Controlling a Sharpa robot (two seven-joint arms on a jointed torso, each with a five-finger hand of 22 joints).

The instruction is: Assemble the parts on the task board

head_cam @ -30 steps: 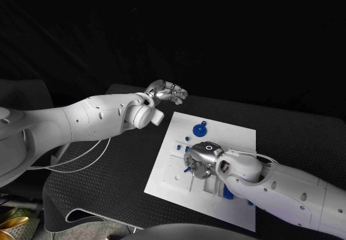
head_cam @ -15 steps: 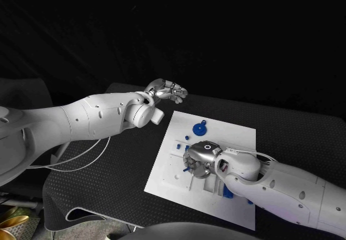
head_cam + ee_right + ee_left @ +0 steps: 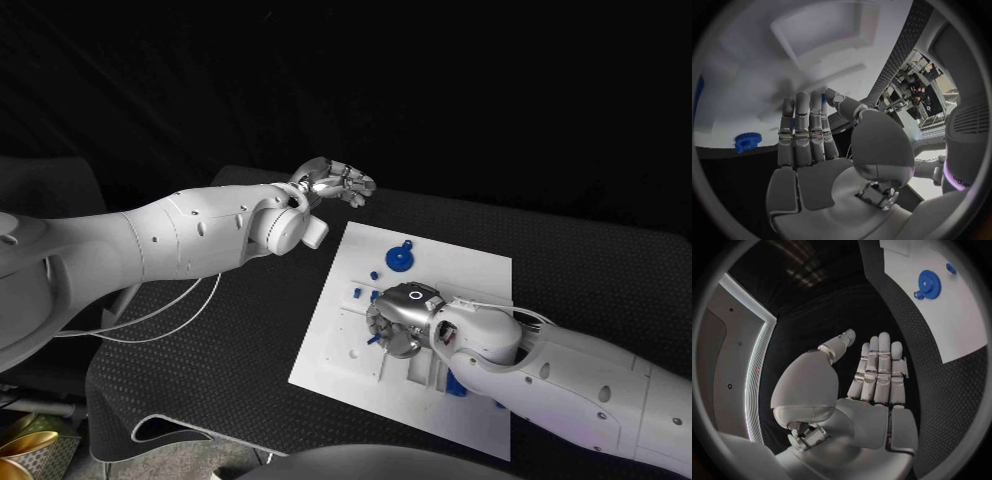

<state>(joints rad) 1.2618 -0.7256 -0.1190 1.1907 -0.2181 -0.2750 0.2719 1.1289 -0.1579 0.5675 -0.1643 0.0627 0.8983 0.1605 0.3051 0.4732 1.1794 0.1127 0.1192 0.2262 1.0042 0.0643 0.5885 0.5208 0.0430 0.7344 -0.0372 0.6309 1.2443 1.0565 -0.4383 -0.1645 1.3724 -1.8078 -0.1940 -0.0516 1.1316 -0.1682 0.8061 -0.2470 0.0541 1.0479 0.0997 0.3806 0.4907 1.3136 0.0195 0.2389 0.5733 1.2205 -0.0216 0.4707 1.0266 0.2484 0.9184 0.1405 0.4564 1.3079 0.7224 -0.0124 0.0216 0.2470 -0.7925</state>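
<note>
The white task board (image 3: 464, 272) lies mid-table. My right hand (image 3: 400, 320) is low over the board's middle, fingers clear of its surface. A small blue part (image 3: 824, 98) shows as a sliver pinched between its thumb and a fingertip (image 3: 816, 97); in the head view the part (image 3: 372, 339) pokes out beside the fingers. A blue gear (image 3: 400, 261) lies flat near the board's far edge, with a smaller blue piece (image 3: 408, 245) beyond it. My left hand (image 3: 336, 184) hovers off the board's far left corner, palm (image 3: 873, 415) flat, fingers straight and together, holding nothing.
Two tiny blue pegs (image 3: 356, 293) sit on the board left of my right hand. Another blue part (image 3: 456, 388) lies by the right forearm near the board's near edge. A cable (image 3: 173, 315) loops under the left arm. Black table (image 3: 216, 380) surrounds the board.
</note>
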